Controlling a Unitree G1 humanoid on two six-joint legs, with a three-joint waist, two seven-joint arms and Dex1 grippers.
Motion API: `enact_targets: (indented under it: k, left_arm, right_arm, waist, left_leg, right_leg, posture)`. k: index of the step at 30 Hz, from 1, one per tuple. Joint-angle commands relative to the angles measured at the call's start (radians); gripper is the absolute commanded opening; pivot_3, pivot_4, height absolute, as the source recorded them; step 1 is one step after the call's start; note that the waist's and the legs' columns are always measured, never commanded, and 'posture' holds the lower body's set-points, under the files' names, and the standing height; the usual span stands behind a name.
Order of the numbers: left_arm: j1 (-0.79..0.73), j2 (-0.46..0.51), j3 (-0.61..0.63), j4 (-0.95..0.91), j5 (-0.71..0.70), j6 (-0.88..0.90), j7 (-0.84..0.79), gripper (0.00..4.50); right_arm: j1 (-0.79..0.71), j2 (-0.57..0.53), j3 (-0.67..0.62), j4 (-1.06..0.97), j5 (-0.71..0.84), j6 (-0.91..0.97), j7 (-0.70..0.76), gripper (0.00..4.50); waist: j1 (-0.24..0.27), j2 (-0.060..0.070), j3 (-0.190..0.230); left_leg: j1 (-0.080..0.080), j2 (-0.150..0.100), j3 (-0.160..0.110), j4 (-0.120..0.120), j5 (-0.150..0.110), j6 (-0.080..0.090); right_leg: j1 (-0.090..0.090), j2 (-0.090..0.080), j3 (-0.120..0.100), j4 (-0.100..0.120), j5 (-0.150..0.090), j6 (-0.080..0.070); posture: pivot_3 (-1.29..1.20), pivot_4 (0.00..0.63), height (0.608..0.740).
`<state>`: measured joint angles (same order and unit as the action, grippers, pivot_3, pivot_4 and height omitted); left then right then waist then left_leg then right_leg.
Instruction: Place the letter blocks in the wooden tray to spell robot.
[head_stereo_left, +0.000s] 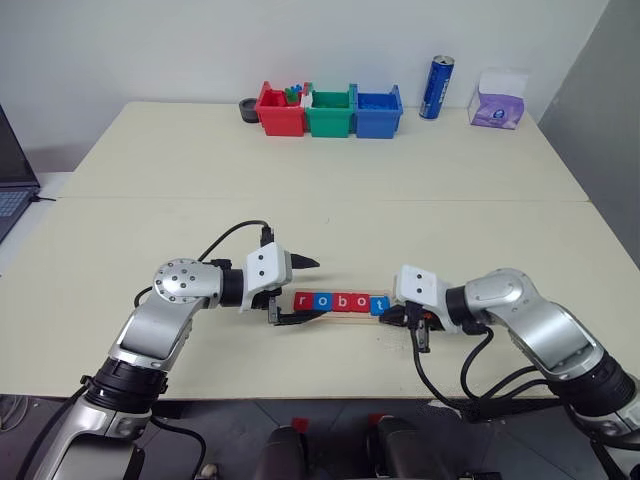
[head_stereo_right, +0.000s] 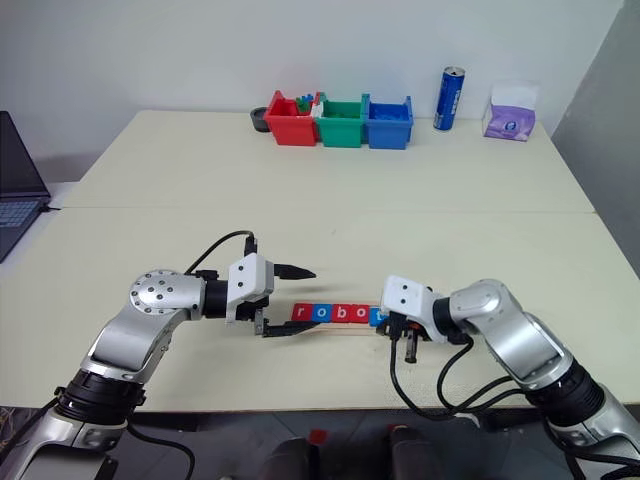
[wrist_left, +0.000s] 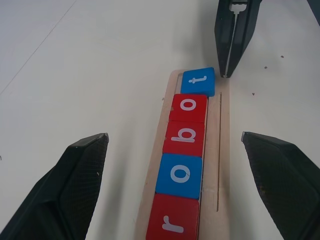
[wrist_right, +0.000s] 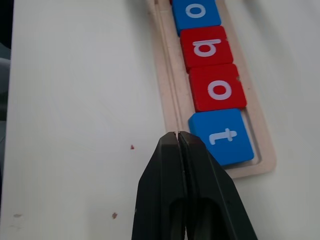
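Five letter blocks (head_stereo_left: 340, 302) lie in a row in the wooden tray (wrist_left: 223, 150), near the table's front edge. They read red r (wrist_left: 174, 225), blue o (wrist_left: 180, 174), red b (wrist_left: 185, 137), red o (wrist_left: 189, 106), blue t (wrist_left: 198, 81). My left gripper (head_stereo_left: 320, 290) is open at the tray's left end, one finger on each side of the row and nothing between them. My right gripper (wrist_right: 177, 135) is shut and empty, its tip at the tray's rim beside the t block; I cannot tell whether it touches.
At the back of the table stand a red bin (head_stereo_left: 280, 112), a green bin (head_stereo_left: 331, 112) and a blue bin (head_stereo_left: 379, 112). A blue can (head_stereo_left: 436, 88) and a tissue pack (head_stereo_left: 497, 103) stand further right. A laptop (head_stereo_left: 12, 190) sits at the far left.
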<state>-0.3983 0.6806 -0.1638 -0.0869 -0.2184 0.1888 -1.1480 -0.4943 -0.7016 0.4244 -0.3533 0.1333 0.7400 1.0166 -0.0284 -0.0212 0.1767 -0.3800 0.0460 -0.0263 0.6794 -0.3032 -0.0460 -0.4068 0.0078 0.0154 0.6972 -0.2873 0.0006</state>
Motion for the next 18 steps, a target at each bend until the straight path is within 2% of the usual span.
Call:
enact_targets:
  k: [1,11,18]
  left_arm:
    - [-0.009,0.006,0.005,-0.035,-0.002,-0.006,0.001,4.5]
    - [-0.004,0.01,0.009,-0.037,-0.002,-0.01,0.001,4.5]
    - [-0.003,0.011,0.008,-0.037,-0.003,-0.011,-0.001,4.5]
  right_arm:
    - [-0.024,0.013,0.009,0.003,-0.016,-0.019,-0.012,0.08]
    - [-0.031,0.039,0.026,0.035,-0.058,-0.063,-0.035,0.08]
    - [-0.03,0.041,0.012,0.012,-0.033,-0.057,-0.011,0.08]
  waist:
    - [0.0,0.0,0.0]
    - [0.0,0.0,0.0]
    - [0.0,0.0,0.0]
  left_leg:
    - [0.0,0.0,0.0,0.0,0.0,0.0]
    - [0.0,0.0,0.0,0.0,0.0,0.0]
    - [0.0,0.0,0.0,0.0,0.0,0.0]
  right_leg:
    - [0.0,0.0,0.0,0.0,0.0,0.0]
    - [0.0,0.0,0.0,0.0,0.0,0.0]
    - [0.0,0.0,0.0,0.0,0.0,0.0]
  posture:
    - [0.0,0.15,0.74]
    - [0.0,0.15,0.74]
    - [0.0,0.15,0.74]
